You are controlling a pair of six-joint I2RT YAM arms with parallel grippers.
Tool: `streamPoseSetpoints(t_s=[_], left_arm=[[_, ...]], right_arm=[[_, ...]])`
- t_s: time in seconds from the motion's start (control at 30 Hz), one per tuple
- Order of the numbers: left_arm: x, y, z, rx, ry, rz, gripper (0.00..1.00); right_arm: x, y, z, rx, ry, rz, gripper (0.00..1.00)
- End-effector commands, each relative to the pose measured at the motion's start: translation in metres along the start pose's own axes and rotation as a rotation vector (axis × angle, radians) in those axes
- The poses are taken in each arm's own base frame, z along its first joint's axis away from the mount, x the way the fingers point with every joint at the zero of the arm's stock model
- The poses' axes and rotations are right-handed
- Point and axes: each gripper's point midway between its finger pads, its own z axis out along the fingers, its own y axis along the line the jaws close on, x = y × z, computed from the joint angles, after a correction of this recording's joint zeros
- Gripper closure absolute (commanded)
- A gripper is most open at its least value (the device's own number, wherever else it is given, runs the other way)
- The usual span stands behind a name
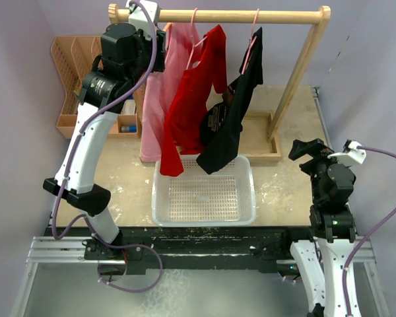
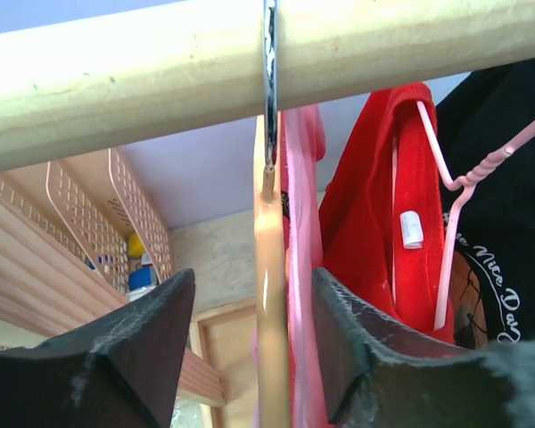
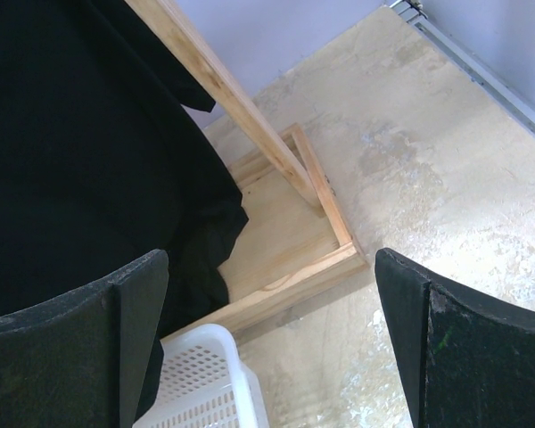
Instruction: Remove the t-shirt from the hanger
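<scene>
Three t-shirts hang from the wooden rail point(image 1: 237, 14): pink point(image 1: 157, 105), red point(image 1: 197, 99) and black point(image 1: 234, 115). My left gripper point(image 1: 161, 47) is raised just under the rail at the pink shirt. In the left wrist view it point(image 2: 252, 285) is open, with its jaws on either side of a wooden hanger point(image 2: 269, 303) and the pink shirt's point(image 2: 301, 267) neck, and a gap on the left. The hanger's metal hook point(image 2: 269, 89) is over the rail point(image 2: 116, 89). My right gripper point(image 1: 306, 150) is open and empty, low at the right point(image 3: 269, 267).
A white mesh basket point(image 1: 160, 210) stands on the table under the shirts and shows in the right wrist view point(image 3: 205, 374). The rack's wooden base point(image 3: 285, 290) and upright point(image 1: 297, 72) stand behind it. A tan organizer point(image 1: 69, 59) holding small items is at the back left.
</scene>
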Motion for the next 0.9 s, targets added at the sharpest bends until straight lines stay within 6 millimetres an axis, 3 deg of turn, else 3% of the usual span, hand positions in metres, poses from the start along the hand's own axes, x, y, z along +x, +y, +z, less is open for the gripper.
streamPoseSetpoints(t_s=[0.0, 0.07, 0.2, 0.4, 0.87], left_arm=[[-0.022, 0.004, -0.003, 0.003, -0.079, -0.028, 0.53], [-0.018, 0.004, 0.000, 0.004, -0.073, -0.028, 0.66], [-0.010, 0.004, 0.007, 0.004, -0.053, -0.028, 0.72], [-0.011, 0.005, 0.004, 0.008, -0.071, -0.034, 1.00], [-0.068, 0.020, -0.034, -0.020, -0.292, -0.010, 1.00]], right_arm=[[-0.015, 0.013, -0.005, -0.048, -0.034, 0.023, 0.00], [-0.015, 0.013, -0.006, -0.049, -0.035, 0.023, 0.00], [-0.015, 0.012, -0.008, -0.045, -0.040, 0.023, 0.00], [-0.014, 0.011, -0.006, -0.045, -0.036, 0.022, 0.00], [-0.004, 0.008, -0.002, -0.044, -0.020, 0.020, 0.00]])
